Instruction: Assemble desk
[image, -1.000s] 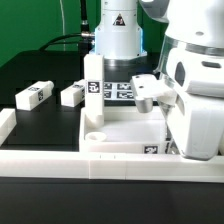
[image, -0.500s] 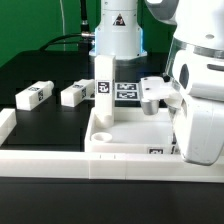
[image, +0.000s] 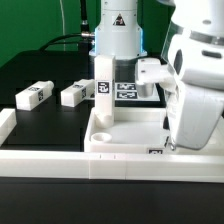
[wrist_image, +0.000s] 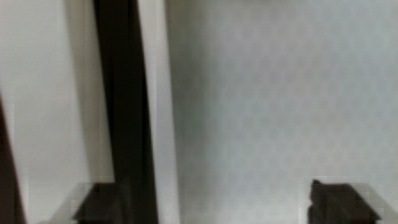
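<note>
One upright leg (image: 103, 88) is standing in a corner recess of the desk top (image: 130, 132), so I'd call this early going. One loose leg (image: 33, 96) and a second loose leg (image: 73, 95) wait on the black surface (image: 35, 72) just beyond the tray, and no fourth shows. The tool (wrist_image: 222, 205) has dark fingertips (wrist_image: 103, 205) spread over white plastic, gripping or not I cannot tell. The arm (image: 195, 95) hides the tray's right end, and the marker board (image: 127, 90) sits behind.

Desk top (image: 130, 150), one leg (image: 103, 85) upright on it; two loose legs (image: 33, 96) (image: 73, 95) on black table (image: 35, 68)
</note>
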